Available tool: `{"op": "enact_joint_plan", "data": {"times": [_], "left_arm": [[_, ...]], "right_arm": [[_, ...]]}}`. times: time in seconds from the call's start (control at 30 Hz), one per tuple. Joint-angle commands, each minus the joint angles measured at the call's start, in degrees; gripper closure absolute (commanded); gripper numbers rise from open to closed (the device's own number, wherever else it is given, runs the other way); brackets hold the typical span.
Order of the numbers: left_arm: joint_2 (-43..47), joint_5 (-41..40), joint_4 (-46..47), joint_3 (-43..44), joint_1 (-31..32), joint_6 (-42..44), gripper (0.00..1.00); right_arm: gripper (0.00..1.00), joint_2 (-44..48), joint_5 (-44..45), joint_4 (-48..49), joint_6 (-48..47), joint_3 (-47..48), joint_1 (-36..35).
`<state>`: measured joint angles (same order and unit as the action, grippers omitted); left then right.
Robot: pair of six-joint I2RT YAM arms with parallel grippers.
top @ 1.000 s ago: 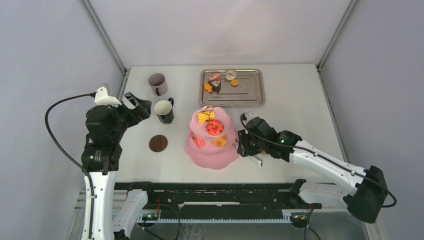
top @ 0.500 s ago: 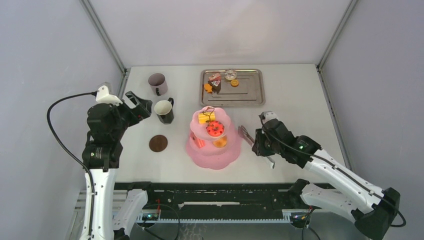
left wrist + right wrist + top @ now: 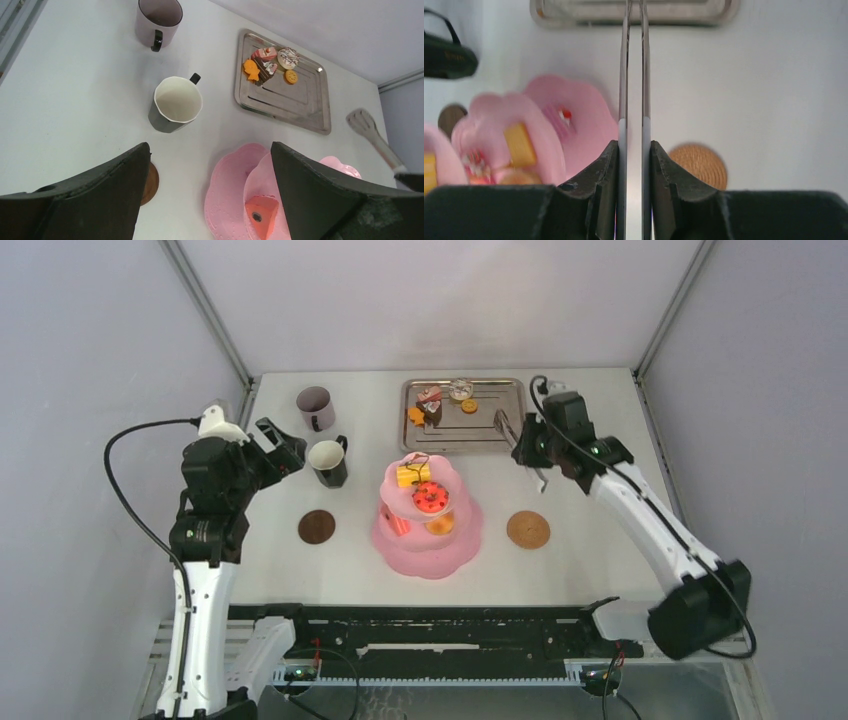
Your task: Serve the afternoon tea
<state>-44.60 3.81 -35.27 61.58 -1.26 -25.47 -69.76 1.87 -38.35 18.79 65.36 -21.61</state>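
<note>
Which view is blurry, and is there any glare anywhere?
Right wrist view: pink stand smeared, tongs crisp. Left wrist view: sharp, mild sheen on the steel tray. Top view: sharp, evenly lit, soft shadows.

Top looks down; wrists (closer) share stand (image 3: 225, 190).
</note>
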Motion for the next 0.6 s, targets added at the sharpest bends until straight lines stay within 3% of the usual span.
{"op": "enact_joint_plan", "data": {"times": [0.0,0.13,0.37,0.57], "left_arm": [[-1.2,-2.0,1.6,2.7,-0.4,0.1,0.06],[-3.6,-3.1,1.0,4.8,-0.5,0.5,0.06],[-7.4,-5.1,0.1,7.9,-0.4,0.9,0.06],[-9.1,-6.8,0.2,8.6,-0.5,0.7,0.06]], "right_arm": [[1.00,-10.7,-3.8,10.4,-2.7,10.2,2.8],[1.00,-23.2,-6.8,10.5,-1.8,21.5,4.9],[0.68,-41.1,-12.8,10.9,2.6,38.7,8.4],[0.55,-50.6,-15.4,9.4,5.0,48.9,10.0]]}}
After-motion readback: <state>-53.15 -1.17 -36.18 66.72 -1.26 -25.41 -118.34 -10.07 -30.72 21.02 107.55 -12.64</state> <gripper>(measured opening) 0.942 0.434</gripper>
